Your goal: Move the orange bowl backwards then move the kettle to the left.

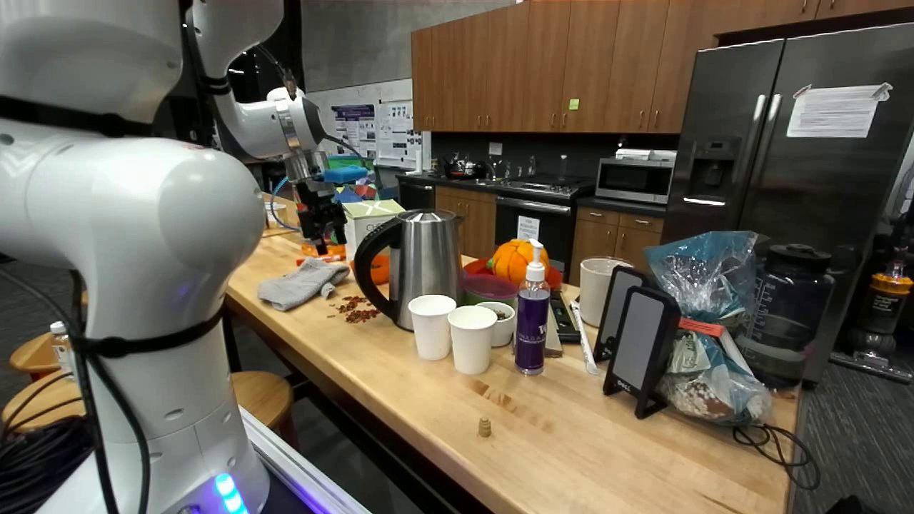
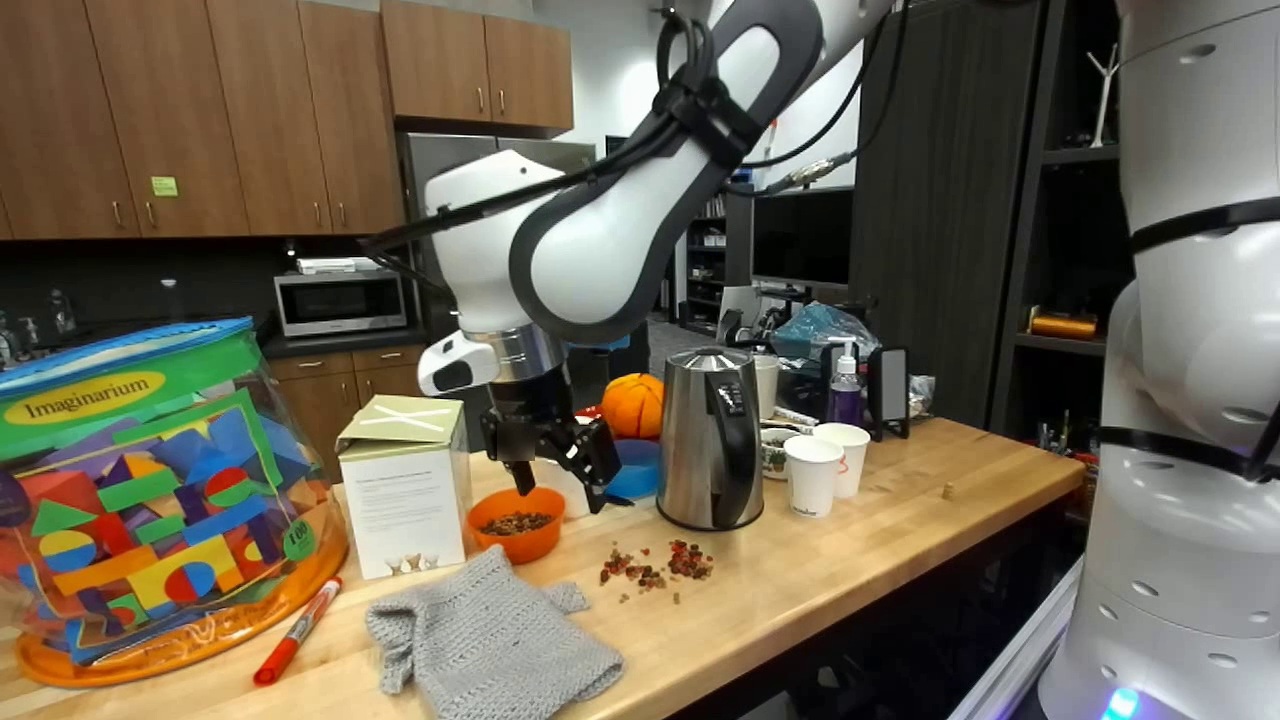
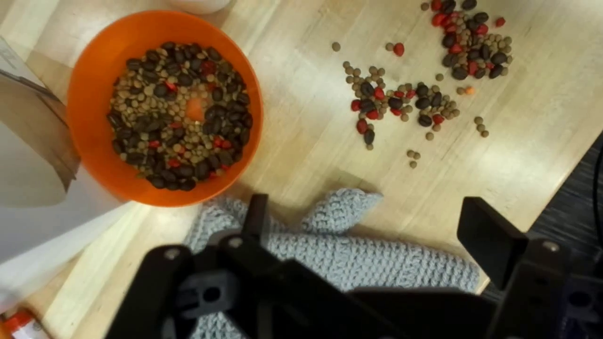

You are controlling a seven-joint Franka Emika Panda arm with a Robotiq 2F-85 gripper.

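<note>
Hanging with jaws spread wide, the gripper [image 3: 370,223] is near the orange bowl [image 2: 525,545], which sits just beside a white box [image 2: 405,510], while a strip of table [image 2: 755,575] runs between the kettle [image 2: 690,440] and the robot-side edge [image 2: 820,612].

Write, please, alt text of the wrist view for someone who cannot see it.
Orange bowl of dark, tan and red bits, with similar bits scattered on the wooden table; lower in view, an open gripper in front of gray knitted cloth.
</note>
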